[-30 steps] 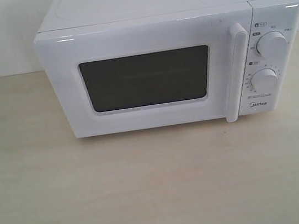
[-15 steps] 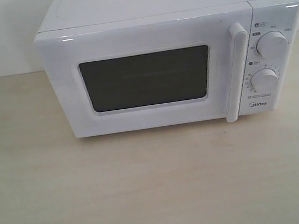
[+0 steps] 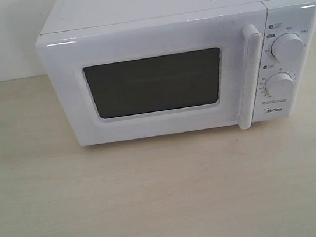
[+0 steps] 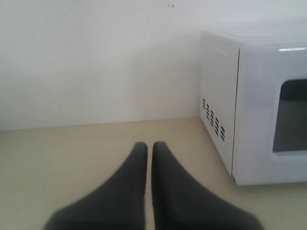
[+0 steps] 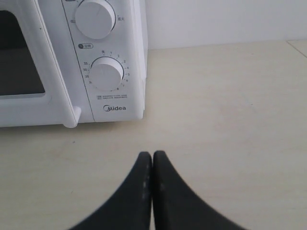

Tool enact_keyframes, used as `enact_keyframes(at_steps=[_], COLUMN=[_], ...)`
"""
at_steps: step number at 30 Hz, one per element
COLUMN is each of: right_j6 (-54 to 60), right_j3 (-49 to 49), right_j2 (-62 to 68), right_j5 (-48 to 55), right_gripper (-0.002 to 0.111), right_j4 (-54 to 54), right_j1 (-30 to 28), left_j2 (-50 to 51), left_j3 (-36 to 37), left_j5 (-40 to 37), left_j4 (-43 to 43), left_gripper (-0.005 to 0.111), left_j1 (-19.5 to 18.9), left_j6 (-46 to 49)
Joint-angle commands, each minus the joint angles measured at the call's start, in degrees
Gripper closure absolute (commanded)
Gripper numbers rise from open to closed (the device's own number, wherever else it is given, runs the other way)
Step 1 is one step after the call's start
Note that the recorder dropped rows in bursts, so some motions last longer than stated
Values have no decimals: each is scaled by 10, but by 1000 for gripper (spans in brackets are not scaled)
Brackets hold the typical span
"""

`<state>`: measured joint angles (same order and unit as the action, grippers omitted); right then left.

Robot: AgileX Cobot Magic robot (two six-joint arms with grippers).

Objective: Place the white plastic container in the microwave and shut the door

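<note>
At the middle of the exterior view stood the microwave (image 3: 161, 12) on the counter (image 3: 158, 201), with the door (image 3: 147, 40) shut. Its tall handle (image 3: 248, 76) ran up and down at the right of the door, just beside the knobs (image 3: 287, 47). The white plastic container was not in any view. It might have been behind the dark window, but I could not tell. The left fingers (image 4: 139, 163) were pressed together and held nothing, by the side far from the handle. The right fingers (image 5: 160, 175) were together and empty too, well in front of the microwave. I think the right arm was nearer for any pull on the door.
</note>
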<state>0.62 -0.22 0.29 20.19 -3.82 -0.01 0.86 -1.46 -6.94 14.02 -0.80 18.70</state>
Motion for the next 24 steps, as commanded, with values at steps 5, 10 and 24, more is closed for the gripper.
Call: enact_keyframes(at_steps=[5,10,24], right_j6=[-1,-1,-1], right_j3=[2,2,2], right_j2=[-3,-3,-3], right_j5=[-1,-1,-1], right_gripper=[109,109,109], right_j4=[1,1,1], right_j1=[-3,-3,-3], left_j2=[-9,-9,-9], left_j3=[15,15,15], left_j5=[-55,-96,-102], left_j4=[1,1,-2], left_gripper=[102,102,102], left_j1=[-2,-2,-2], left_j6=[-60,-119,-145])
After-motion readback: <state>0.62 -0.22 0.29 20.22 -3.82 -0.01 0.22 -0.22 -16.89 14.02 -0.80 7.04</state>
